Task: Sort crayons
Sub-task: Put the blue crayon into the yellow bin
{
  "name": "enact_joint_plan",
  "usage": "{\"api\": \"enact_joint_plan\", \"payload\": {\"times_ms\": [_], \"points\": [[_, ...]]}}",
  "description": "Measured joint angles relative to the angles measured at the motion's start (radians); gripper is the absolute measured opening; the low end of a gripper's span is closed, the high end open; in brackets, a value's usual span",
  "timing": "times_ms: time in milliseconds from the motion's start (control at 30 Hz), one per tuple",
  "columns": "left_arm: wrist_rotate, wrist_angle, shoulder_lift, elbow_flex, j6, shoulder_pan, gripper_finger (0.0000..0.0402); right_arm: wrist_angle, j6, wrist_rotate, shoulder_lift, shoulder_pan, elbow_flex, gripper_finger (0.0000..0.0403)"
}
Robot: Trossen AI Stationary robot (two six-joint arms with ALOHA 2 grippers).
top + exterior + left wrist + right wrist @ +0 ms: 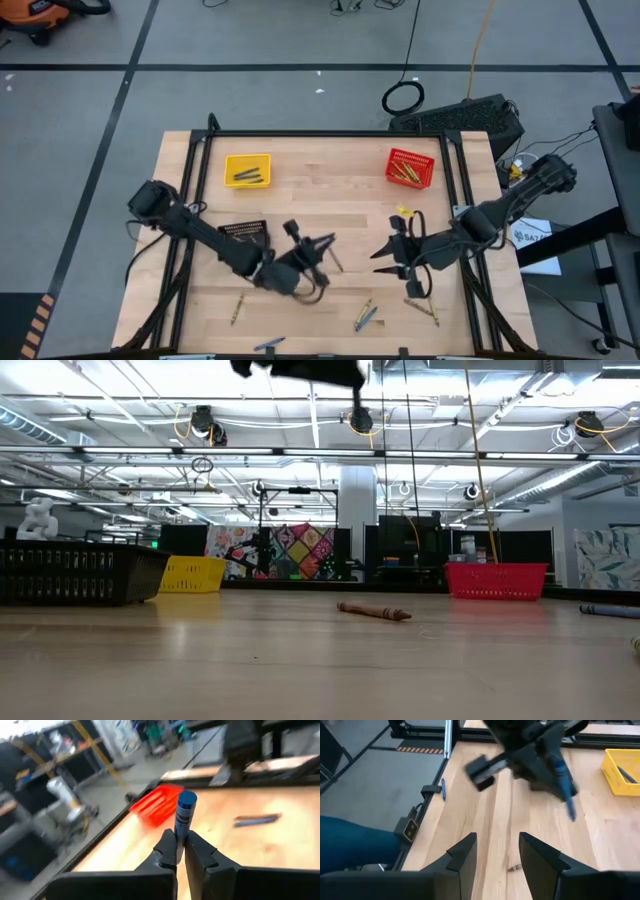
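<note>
My left gripper (322,246) is over the table's middle, above the wood, shut on a blue crayon (184,812). The right wrist view also shows this crayon (564,782). My right gripper (385,250) is open and empty, facing the left one from the right. A brown crayon (375,611) lies flat on the table near the left gripper. Other crayons lie loose near the front edge (365,316), (237,310). Some crayons lie in the yellow basket (247,170) and the red basket (410,167). My left gripper pinches the blue crayon between its two fingertips (167,845), on the end of the crayon nearest the gripper (181,832). The rest of the crayon sticks out past the fingertips, roughly in line with the fingers. The crayon is lifted clear of the table.
A black mesh basket (243,235) stands under the left arm, left of centre. The yellow basket is at the far left and the red basket at the far right. More crayons lie at the front edge (270,345), at the front right (420,310) and near the right arm (405,212).
</note>
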Motion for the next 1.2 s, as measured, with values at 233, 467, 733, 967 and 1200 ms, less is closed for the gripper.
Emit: {"api": "enact_joint_plan", "payload": {"times_ms": [233, 467, 733, 967, 1200], "points": [[0.105, -0.376, -0.126, -0.001, -0.209, 0.083, 0.0008, -0.086, 0.011, 0.02, -0.058, 0.0, 0.0, 0.0135], [0.252, -0.653, -0.242, 0.0, -0.288, 0.181, 0.0008, -0.153, -0.006, 0.106, -0.092, -0.006, 0.0, 0.0135], [0.346, -1.069, -0.305, 0.0, -0.399, 0.339, 0.0008, -0.242, -0.031, 0.154, -0.1, -0.043, 0.0, 0.0135], [0.481, -1.236, -0.305, 0.0, -0.39, 0.489, 0.0008, -0.277, 0.011, 0.154, -0.1, -0.075, 0.0, 0.0135], [0.51, -1.318, -0.305, -0.001, -0.302, 0.636, 0.0008, -0.279, 0.014, 0.154, -0.1, -0.08, 0.0, 0.0135]]}}
